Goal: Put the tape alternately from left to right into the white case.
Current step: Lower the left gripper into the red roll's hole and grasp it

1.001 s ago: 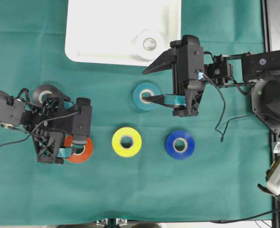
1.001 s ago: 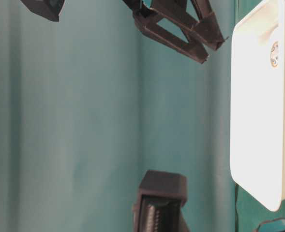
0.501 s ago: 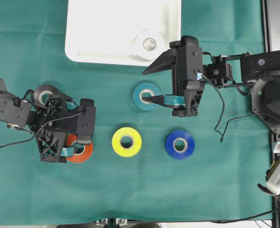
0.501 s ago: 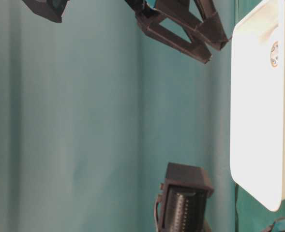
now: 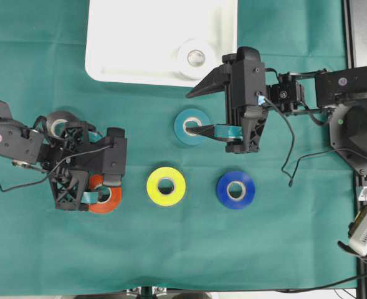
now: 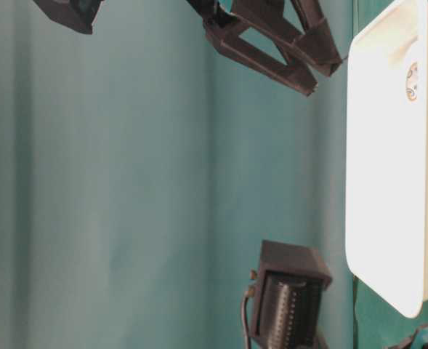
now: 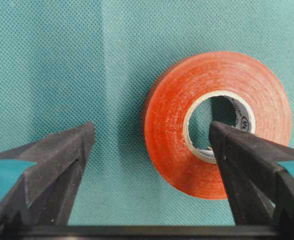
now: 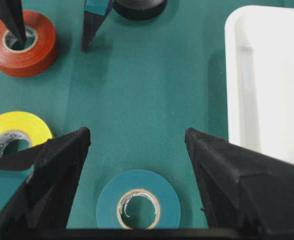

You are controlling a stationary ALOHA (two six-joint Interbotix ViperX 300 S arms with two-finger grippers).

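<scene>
At seven o'clock on the green cloth (image 5: 283, 237) lies the orange-red roll (image 7: 219, 125), flat, hole upward. The left gripper (image 7: 149, 145) is over it with jaws apart: one finger (image 7: 246, 165) stands in the roll's hole, the other (image 7: 52, 165) outside its wall on bare cloth. That straddle suits a pinch on one side of the ring; no clamp is made yet, in my judgement.

Black roll (image 5: 57, 123) sits just beside the left gripper toward nine o'clock, partly hidden by the arm. Yellow roll (image 5: 166, 186) and blue roll (image 5: 235, 189) lie in a row along six o'clock, well apart. Teal roll (image 8: 138, 206) lies near centre; the right gripper (image 8: 137, 145) hangs above it, jaws wide apart, nothing held, apparently waiting its turn.

White case (image 5: 127, 56) rests at twelve o'clock with the white roll (image 5: 195, 57) lying in its lower right part. One roll in, five judged outstanding.
</scene>
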